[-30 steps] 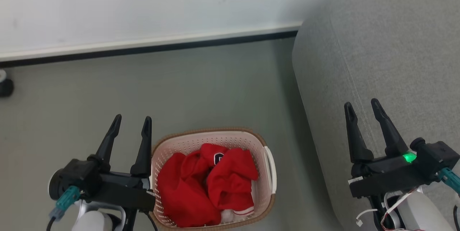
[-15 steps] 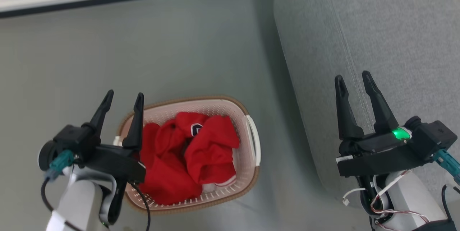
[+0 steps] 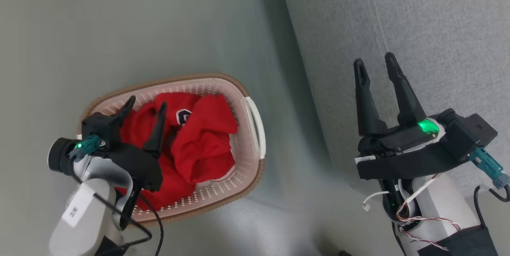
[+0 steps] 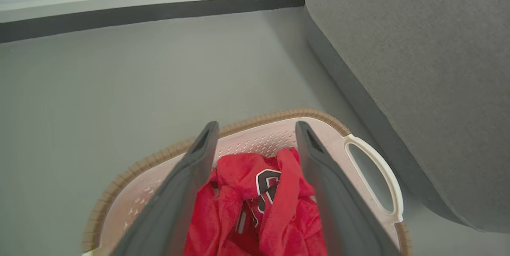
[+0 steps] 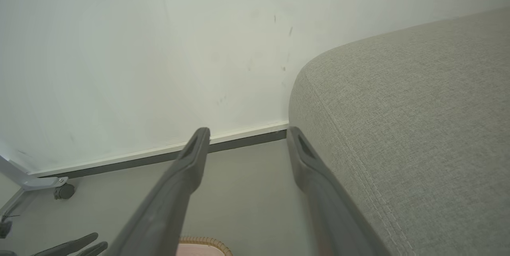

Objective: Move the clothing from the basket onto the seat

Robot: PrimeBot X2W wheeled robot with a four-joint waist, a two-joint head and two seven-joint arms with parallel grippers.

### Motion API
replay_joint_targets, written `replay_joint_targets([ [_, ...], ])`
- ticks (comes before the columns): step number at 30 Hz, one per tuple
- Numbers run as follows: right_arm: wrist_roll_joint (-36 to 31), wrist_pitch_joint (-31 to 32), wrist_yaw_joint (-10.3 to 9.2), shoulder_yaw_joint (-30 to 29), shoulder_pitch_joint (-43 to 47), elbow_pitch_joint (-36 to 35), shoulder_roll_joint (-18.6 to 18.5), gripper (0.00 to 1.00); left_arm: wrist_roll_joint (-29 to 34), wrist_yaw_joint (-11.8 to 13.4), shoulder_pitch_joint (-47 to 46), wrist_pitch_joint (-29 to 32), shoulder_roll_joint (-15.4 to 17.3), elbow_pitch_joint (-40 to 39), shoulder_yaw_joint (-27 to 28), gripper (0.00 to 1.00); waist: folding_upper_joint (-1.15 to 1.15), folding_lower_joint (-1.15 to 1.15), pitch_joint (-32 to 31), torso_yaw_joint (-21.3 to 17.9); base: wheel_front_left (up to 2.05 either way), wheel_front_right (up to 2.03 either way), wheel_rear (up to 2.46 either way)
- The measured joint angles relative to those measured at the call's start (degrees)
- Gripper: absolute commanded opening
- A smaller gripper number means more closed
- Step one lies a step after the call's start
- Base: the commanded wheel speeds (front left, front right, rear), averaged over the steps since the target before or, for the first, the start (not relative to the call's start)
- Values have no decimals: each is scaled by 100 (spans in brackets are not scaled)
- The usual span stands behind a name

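The clothing (image 3: 203,140) is a bright red heap with a black-and-white logo, lying in the basket (image 3: 167,80), a cream perforated tub with a brown rim and white handle. My left gripper (image 3: 146,102) hangs open over the heap's left part, fingers apart with nothing between them. In the left wrist view the left gripper (image 4: 257,125) frames the clothing (image 4: 255,192) inside the basket (image 4: 303,112). My right gripper (image 3: 374,60) stands open and empty above the grey woven seat (image 3: 418,29), near its rounded edge. The right wrist view shows the right gripper (image 5: 248,130) beside the seat (image 5: 398,108).
Grey floor (image 3: 159,21) surrounds the basket, with a narrow strip between it and the seat. A white wall with a dark baseboard (image 4: 159,11) runs behind. A caster wheel (image 5: 63,191) on a white leg stands by the wall at the far left.
The head camera has tipped down, so the whole picture shifted. My left gripper has moved from beside the basket's left rim to over the red clothing. Both grippers stay open.
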Motion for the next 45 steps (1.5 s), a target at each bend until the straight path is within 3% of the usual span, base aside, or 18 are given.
replay_joint_targets([
  [24,-91,-1,177,560,-629,-385,189,100,-204,-52,-1017,966,79,1728,4,100,0,0,1368,-888,0,0,0],
  [35,-29,-1,192,754,-737,-494,193,100,-193,-96,-1145,1513,52,2369,-296,100,-1,-1,1496,-968,0,0,0],
  [36,-27,-1,192,765,-739,-494,193,100,-193,-96,-1175,1539,51,2398,-303,71,-1,-1,1498,-966,0,0,0],
  [37,-26,-1,191,770,-744,-492,193,100,-193,-97,-1202,1544,41,2438,-312,26,-1,-1,1498,-964,0,0,0],
  [38,-22,-1,191,764,-751,-482,193,100,-193,-97,-1227,1553,21,2476,-331,0,-1,-1,1491,-958,0,0,0],
  [45,-19,-1,191,738,-854,-396,193,100,-226,-102,-1292,1549,-126,2657,-424,0,-1,-1,1361,-876,0,0,0],
])
